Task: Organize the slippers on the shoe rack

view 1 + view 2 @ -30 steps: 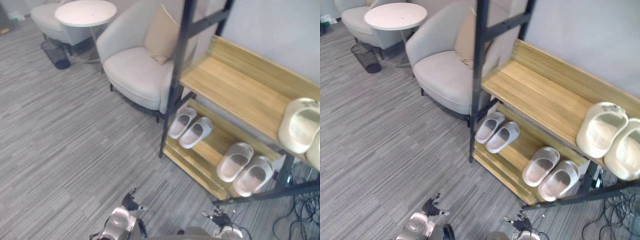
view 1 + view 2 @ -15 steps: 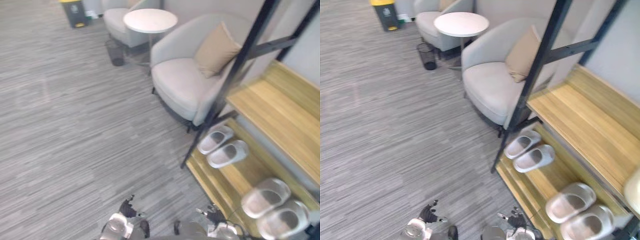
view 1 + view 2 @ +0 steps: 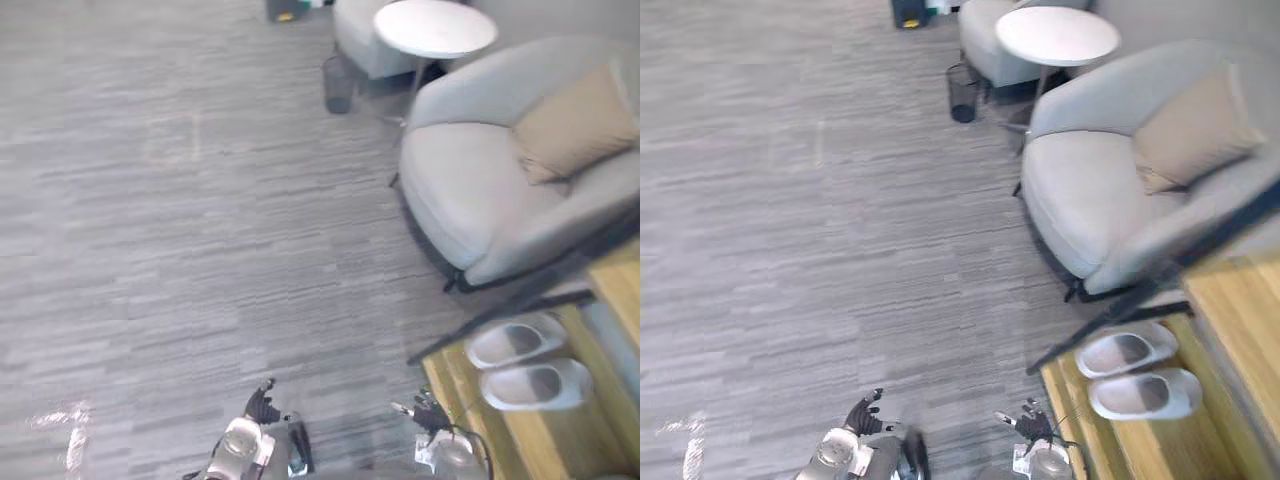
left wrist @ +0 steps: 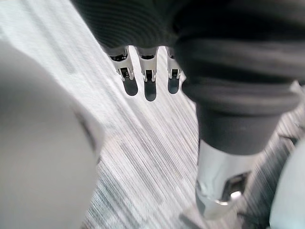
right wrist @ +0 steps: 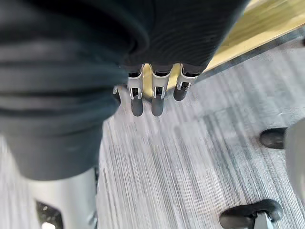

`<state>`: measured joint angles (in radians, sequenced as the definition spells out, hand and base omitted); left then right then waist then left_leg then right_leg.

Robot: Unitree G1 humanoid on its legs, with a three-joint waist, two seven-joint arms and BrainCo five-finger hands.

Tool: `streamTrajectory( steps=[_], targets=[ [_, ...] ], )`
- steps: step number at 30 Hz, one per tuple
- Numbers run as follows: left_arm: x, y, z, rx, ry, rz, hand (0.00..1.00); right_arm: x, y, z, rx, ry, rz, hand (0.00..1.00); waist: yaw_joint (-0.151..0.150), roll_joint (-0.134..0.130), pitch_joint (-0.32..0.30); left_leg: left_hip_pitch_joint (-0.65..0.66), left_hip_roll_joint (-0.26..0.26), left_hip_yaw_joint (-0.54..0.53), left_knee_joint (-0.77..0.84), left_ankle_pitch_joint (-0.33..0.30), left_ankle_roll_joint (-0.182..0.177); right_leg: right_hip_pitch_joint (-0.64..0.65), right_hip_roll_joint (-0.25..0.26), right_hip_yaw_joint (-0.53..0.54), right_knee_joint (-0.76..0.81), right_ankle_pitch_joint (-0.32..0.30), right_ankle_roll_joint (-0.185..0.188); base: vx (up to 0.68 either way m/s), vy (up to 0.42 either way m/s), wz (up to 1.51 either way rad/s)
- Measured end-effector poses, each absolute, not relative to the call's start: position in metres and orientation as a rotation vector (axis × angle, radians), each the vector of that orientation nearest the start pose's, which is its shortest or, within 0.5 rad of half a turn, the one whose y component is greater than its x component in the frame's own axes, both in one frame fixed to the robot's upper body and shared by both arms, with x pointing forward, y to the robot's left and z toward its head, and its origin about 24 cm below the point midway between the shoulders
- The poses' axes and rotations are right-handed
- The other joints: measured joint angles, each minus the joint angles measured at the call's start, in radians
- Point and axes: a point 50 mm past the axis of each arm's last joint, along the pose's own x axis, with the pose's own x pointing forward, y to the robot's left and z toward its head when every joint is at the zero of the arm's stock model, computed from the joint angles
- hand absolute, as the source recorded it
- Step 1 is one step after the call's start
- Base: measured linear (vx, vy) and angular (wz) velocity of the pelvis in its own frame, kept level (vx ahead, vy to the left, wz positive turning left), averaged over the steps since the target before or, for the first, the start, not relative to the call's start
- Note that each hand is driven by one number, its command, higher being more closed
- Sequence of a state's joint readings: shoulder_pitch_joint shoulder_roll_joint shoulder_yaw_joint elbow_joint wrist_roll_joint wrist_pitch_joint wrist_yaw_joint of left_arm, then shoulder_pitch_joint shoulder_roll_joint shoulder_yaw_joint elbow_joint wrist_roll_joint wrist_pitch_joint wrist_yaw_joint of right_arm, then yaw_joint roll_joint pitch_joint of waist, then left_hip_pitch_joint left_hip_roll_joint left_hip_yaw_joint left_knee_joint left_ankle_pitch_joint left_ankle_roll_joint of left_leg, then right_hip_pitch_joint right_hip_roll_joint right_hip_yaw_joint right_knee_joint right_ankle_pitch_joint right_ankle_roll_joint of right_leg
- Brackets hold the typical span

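Low in the frame, left of centre, the left hand (image 3: 262,405) hangs with straight, empty fingers over carpet (image 3: 200,250). The right hand (image 3: 427,411) beside it is equally slack. At lower right, two slippers (image 3: 517,343) lie paired on the shoe rack (image 3: 520,440), apparently already tidied, so neither hand needs a grip.

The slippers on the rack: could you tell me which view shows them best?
The right eye view: both slippers lie whole, side by side on the shelf, well inside the picture. The left eye view shows them too, nearer its edge. The wrist views face carpet, the right one also the rack's wooden edge.
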<state>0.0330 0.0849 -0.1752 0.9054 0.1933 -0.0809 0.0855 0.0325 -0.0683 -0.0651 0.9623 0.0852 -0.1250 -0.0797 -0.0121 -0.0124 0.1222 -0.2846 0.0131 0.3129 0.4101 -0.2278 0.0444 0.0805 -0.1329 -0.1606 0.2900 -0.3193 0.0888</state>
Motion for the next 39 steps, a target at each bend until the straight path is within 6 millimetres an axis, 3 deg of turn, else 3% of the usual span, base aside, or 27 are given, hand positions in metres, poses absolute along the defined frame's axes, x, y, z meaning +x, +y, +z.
streamTrajectory(
  steps=[1,2,3,6,9,10,11,12,13,14,16,17,18,19,20,22,24,26,27,28,29,30,31,33,35,37,39],
  targets=[
    [0.147,0.156,-0.139,0.354,0.843,-0.145,0.0,0.141,-0.19,-0.141,0.006,0.863,-0.219,0.0,0.0,0.0,0.0,0.023,-0.022,-0.007,-0.027,-0.002,0.006,-0.021,-0.018,0.001,0.074,-0.001,0.002,0.31,0.297,0.66],
    [0.145,0.156,-0.141,0.357,0.852,-0.147,0.0,0.136,-0.189,-0.143,0.01,0.873,-0.221,0.0,-0.007,-0.009,-0.001,0.086,-0.08,-0.05,-0.088,-0.001,0.018,-0.095,-0.065,0.014,0.315,0.02,0.022,0.28,0.234,0.93],
    [0.143,0.159,-0.141,0.367,0.858,-0.148,0.0,0.131,-0.186,-0.145,0.019,0.888,-0.216,0.0,-0.013,-0.022,-0.004,0.143,-0.125,-0.09,-0.131,-0.005,0.033,-0.179,-0.093,0.057,0.537,0.056,0.003,0.42,0.277,1.09],
    [0.139,0.166,-0.143,0.384,0.874,-0.13,0.0,0.129,-0.184,-0.145,0.026,0.888,-0.211,0.0,-0.033,-0.029,0.0,0.25,-0.16,-0.169,-0.185,-0.005,0.046,-0.309,-0.04,0.13,0.744,0.011,-0.016,0.38,0.084,0.89],
    [0.14,0.171,-0.143,0.387,0.878,-0.102,0.0,0.133,-0.186,-0.144,0.019,0.877,-0.203,0.0,-0.041,-0.011,0.006,0.35,-0.137,-0.231,-0.259,-0.006,0.045,-0.412,0.058,0.126,0.597,-0.039,-0.038,0.43,0.019,0.57],
    [0.145,0.173,-0.141,0.379,0.866,-0.085,0.0,0.137,-0.186,-0.142,0.02,0.859,-0.198,0.0,-0.046,-0.005,0.011,0.388,-0.115,-0.266,-0.297,-0.008,0.041,-0.466,0.115,0.129,0.447,-0.023,-0.039,0.46,-0.045,0.77],
    [0.148,0.175,-0.139,0.381,0.855,-0.08,0.0,0.14,-0.185,-0.141,0.02,0.85,-0.194,0.0,-0.054,-0.007,0.009,0.412,-0.103,-0.302,-0.32,-0.016,0.027,-0.489,0.153,0.148,0.262,0.047,-0.036,0.55,-0.063,1.02],
    [0.148,0.177,-0.139,0.385,0.855,-0.077,0.0,0.14,-0.184,-0.141,0.02,0.851,-0.188,0.0,-0.064,-0.017,0.006,0.429,-0.105,-0.322,-0.334,-0.027,0.009,-0.494,0.16,0.169,0.148,0.116,-0.054,0.61,-0.143,1.08],
    [0.146,0.177,-0.14,0.388,0.866,-0.08,0.0,0.137,-0.184,-0.142,0.019,0.858,-0.189,0.0,-0.074,-0.028,-0.001,0.465,-0.109,-0.35,-0.332,-0.049,-0.014,-0.494,0.161,0.18,0.147,0.238,-0.107,0.55,-0.142,0.76],
    [0.144,0.174,-0.142,0.376,0.876,-0.079,0.0,0.138,-0.186,-0.142,0.015,0.858,-0.192,0.0,-0.076,-0.03,-0.008,0.482,-0.1,-0.353,-0.319,-0.059,-0.023,-0.492,0.164,0.176,0.173,0.219,-0.118,0.7,-0.165,0.46],
    [0.139,0.17,-0.144,0.342,0.892,-0.065,0.0,0.142,-0.184,-0.14,0.016,0.846,-0.185,0.0,-0.06,0.004,-0.012,0.455,-0.081,-0.345,-0.223,-0.061,-0.038,-0.463,0.164,0.16,0.179,0.188,-0.142,0.43,-0.079,0.19],
    [0.142,0.163,-0.143,0.298,0.884,-0.043,0.0,0.143,-0.186,-0.138,0.009,0.834,-0.185,0.0,-0.064,0.024,0.0,0.395,-0.073,-0.303,-0.033,-0.048,-0.059,-0.408,0.164,0.145,0.163,0.161,-0.143,0.56,-0.086,0.29],
    [0.14,0.158,-0.144,0.251,0.888,-0.016,0.0,0.145,-0.186,-0.136,-0.005,0.82,-0.17,0.0,-0.062,0.04,0.011,0.307,-0.039,-0.245,0.251,0.015,-0.127,-0.323,0.162,0.142,0.127,0.133,-0.149,0.56,-0.086,0.25],
    [0.138,0.157,-0.145,0.241,0.893,-0.009,0.0,0.145,-0.184,-0.136,-0.006,0.82,-0.163,0.0,-0.058,0.039,0.013,0.282,-0.023,-0.227,0.316,0.015,-0.126,-0.302,0.163,0.142,0.119,0.126,-0.154,0.63,-0.018,0.08],
    [0.138,0.157,-0.143,0.229,0.876,0.002,0.0,0.145,-0.18,-0.135,-0.001,0.811,-0.151,0.0,-0.047,0.042,0.014,0.207,0.057,-0.148,0.541,0.007,-0.113,-0.216,0.169,0.144,0.089,0.097,-0.169,0.5,0.018,-0.03],
    [0.139,0.158,-0.139,0.222,0.852,0.018,0.0,0.146,-0.172,-0.135,0.014,0.808,-0.137,0.0,-0.034,0.016,0.025,0.128,0.147,-0.072,0.659,-0.011,-0.083,-0.117,0.164,0.165,0.046,0.052,-0.171,0.48,0.031,-0.11],
    [0.141,0.16,-0.137,0.22,0.836,0.026,0.0,0.148,-0.171,-0.135,0.015,0.807,-0.134,0.0,-0.024,0.012,0.021,0.038,0.181,-0.044,0.602,-0.038,-0.084,-0.051,0.129,0.186,0.016,0.004,-0.159,0.43,0.112,-0.21],
    [0.143,0.161,-0.137,0.222,0.838,0.027,0.0,0.144,-0.177,-0.138,0.006,0.83,-0.151,0.0,-0.018,0.008,0.022,-0.032,0.139,-0.018,0.364,-0.057,-0.082,0.009,0.057,0.211,-0.005,-0.029,-0.129,0.52,0.243,-0.23],
    [0.145,0.16,-0.136,0.224,0.832,0.023,0.0,0.142,-0.18,-0.14,0.006,0.845,-0.164,0.0,-0.017,0.008,0.021,-0.049,0.108,-0.024,0.219,-0.032,-0.09,0.033,0.029,0.213,-0.026,-0.034,-0.12,0.64,0.333,-0.22],
    [0.145,0.156,-0.136,0.235,0.828,-0.003,0.0,0.138,-0.187,-0.141,-0.005,0.863,-0.182,0.0,-0.012,0.024,0.015,-0.05,0.077,-0.061,-0.051,0.094,-0.11,0.062,0.014,0.224,-0.072,-0.032,-0.118,0.55,0.292,-0.33],
    [0.144,0.156,-0.137,0.247,0.832,-0.015,0.0,0.134,-0.188,-0.144,-0.012,0.887,-0.184,0.0,-0.002,0.015,0.008,-0.039,0.049,-0.07,-0.077,0.175,-0.069,0.082,-0.007,0.246,-0.089,-0.031,-0.111,0.47,0.236,-0.26],
    [0.145,0.156,-0.137,0.252,0.833,-0.022,0.0,0.133,-0.188,-0.145,-0.011,0.893,-0.185,0.0,-0.004,0.01,0.002,-0.038,0.038,-0.068,-0.085,0.171,-0.073,0.081,-0.016,0.249,-0.091,-0.02,-0.11,0.59,0.314,0.12],
    [0.152,0.157,-0.136,0.27,0.827,-0.031,0.0,0.132,-0.183,-0.146,0.0,0.898,-0.177,0.0,-0.016,0.008,-0.012,-0.05,0.012,-0.076,-0.061,0.128,-0.036,0.039,-0.034,0.263,-0.019,0.046,-0.064,0.71,0.385,0.29],
    [0.15,0.161,-0.138,0.281,0.84,-0.03,0.0,0.127,-0.181,-0.148,0.011,0.912,-0.176,0.0,-0.017,-0.012,-0.017,-0.041,-0.007,-0.066,-0.045,0.104,-0.01,0.011,-0.045,0.292,0.074,0.058,-0.047,0.53,0.285,0.21],
    [0.144,0.163,-0.142,0.303,0.873,-0.047,0.0,0.128,-0.176,-0.148,0.044,0.91,-0.19,0.0,-0.036,-0.056,0.009,0.12,-0.061,-0.056,-0.086,0.031,0.015,-0.139,-0.049,0.364,0.553,0.185,0.057,0.61,0.257,0.05],
    [0.138,0.166,-0.145,0.321,0.897,-0.057,0.0,0.13,-0.179,-0.146,0.036,0.899,-0.191,0.0,-0.042,-0.045,0.018,0.255,-0.068,-0.054,-0.15,0.023,0.016,-0.222,-0.028,0.331,0.745,0.129,0.023,0.63,0.203,-0.21],
    [0.138,0.168,-0.145,0.329,0.901,-0.057,0.0,0.132,-0.185,-0.144,0.02,0.881,-0.197,0.0,-0.047,-0.012,0.03,0.406,-0.052,-0.058,-0.253,0.023,0.017,-0.309,0.025,0.249,0.727,0.045,-0.051,0.58,0.135,-0.17]
  ],
)
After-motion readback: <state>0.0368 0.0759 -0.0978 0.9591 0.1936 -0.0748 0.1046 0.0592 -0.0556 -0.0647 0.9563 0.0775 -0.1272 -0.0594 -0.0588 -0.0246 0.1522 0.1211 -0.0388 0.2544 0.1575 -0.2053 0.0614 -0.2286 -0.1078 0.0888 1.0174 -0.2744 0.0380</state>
